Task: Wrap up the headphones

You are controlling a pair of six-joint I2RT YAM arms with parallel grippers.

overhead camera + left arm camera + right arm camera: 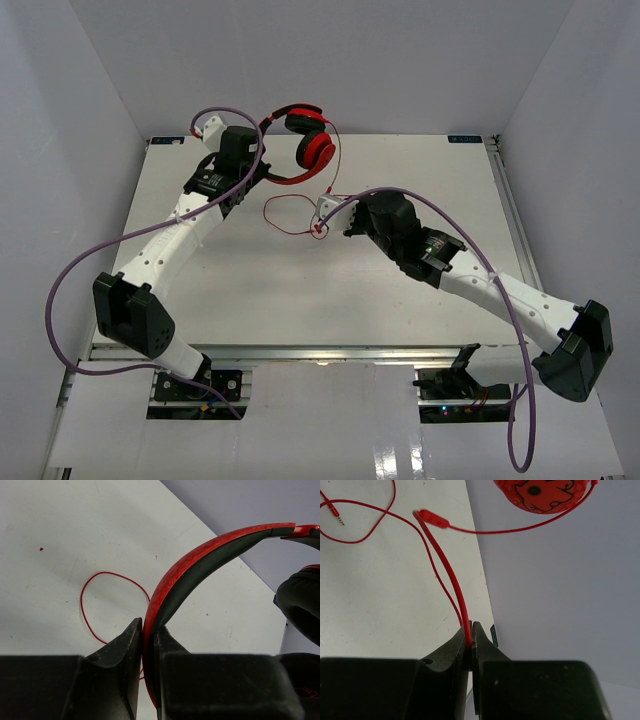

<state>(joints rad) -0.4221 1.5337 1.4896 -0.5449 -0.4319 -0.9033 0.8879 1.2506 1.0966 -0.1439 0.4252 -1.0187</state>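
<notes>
The red headphones (308, 140) hang above the far middle of the table. My left gripper (262, 170) is shut on their black-and-red headband (200, 562), which runs up between the jaws in the left wrist view. One ear cup (542, 494) shows at the top of the right wrist view. The thin red cord (292, 212) drops from the cups and loops on the table. My right gripper (322, 215) is shut on the cord (451, 575), just below its inline piece (432, 519). The plug end (337, 515) lies on the table.
The white table (300, 280) ends at grey walls at the back and sides. Purple robot cables (60, 290) arc over each arm. A cord loop (100, 605) lies on the table between my two grippers.
</notes>
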